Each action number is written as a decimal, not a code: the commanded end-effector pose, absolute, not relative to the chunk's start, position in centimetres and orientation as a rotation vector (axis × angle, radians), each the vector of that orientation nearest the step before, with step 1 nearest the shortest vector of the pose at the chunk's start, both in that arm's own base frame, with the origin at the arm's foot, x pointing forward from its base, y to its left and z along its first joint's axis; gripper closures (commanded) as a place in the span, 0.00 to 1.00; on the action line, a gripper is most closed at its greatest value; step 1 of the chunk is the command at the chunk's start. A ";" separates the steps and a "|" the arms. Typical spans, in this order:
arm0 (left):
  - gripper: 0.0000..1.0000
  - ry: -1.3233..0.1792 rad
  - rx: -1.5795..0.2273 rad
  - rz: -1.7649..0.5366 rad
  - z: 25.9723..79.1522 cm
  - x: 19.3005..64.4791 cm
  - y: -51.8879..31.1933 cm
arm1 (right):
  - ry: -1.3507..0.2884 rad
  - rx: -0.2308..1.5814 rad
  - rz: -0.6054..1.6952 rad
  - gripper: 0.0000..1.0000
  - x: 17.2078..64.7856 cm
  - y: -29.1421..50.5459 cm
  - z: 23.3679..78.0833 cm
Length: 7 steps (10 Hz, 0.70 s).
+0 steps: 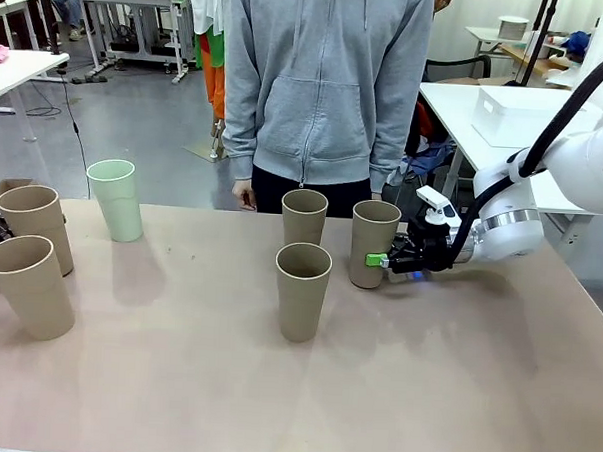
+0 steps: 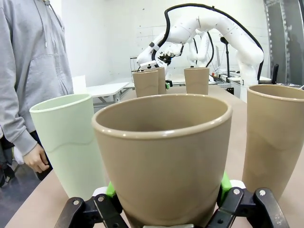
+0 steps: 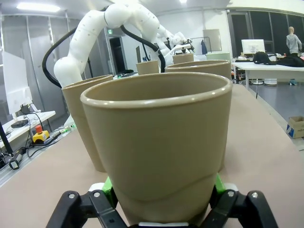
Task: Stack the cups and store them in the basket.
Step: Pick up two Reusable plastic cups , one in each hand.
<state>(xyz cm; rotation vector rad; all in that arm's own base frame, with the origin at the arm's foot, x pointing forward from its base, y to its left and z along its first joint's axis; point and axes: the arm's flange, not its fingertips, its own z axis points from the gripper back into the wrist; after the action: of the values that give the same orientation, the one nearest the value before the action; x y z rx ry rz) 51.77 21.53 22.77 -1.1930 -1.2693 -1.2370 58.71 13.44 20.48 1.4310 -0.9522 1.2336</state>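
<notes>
Right gripper [image 1: 378, 259] closed on the lower wall of the far-right brown cup [image 1: 374, 229], a green pad on either side, the arm reaching in low from the right edge. Left gripper [image 2: 167, 187] likewise set around the far-left brown cup [image 2: 161, 156], its pads apparently pressed against both walls. The mint cup [image 1: 114, 200] stands just beyond that cup on the person's side, and a near-left brown cup [image 1: 31, 284] stands just in front of it. Two centre brown cups, one behind [image 1: 304, 216] and one in front [image 1: 302, 291], stand near the right-hand grip. All six cups are upright on the table and separate; none sits inside another. Judged from this, stacking has not begun: two cups are gripped but not lifted, and every nesting step and the storing remain. A white bin [image 1: 512, 113], probably the basket, rests on a separate white table behind the right arm, well apart from the cups. The table [image 1: 454, 393] is a matt beige sheet, lightly scuffed. A person in a grey hoodie [image 1: 323, 77] stands at its far edge, one hand [image 1: 245, 196] hanging by it. Beyond lie a grey floor and more white work tables
</notes>
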 end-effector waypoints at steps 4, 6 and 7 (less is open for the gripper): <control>0.14 -1.378 -1.189 -1.204 27.1 49.0 20.4 | -1.131 1.386 1.238 0.16 57.0 13.5 25.2; 0.14 -1.423 -1.159 -1.196 31.8 47.0 20.2 | -1.227 1.336 1.209 0.16 55.7 12.4 29.8; 0.14 -1.438 -1.161 -1.186 34.1 45.8 19.4 | -1.252 1.325 1.184 0.16 55.0 11.9 31.7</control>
<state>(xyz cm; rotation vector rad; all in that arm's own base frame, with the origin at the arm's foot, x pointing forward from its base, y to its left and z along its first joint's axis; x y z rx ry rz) 47.52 20.86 31.81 -1.1801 -1.4106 -1.2206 57.19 12.14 30.21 1.3545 -1.1879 1.2101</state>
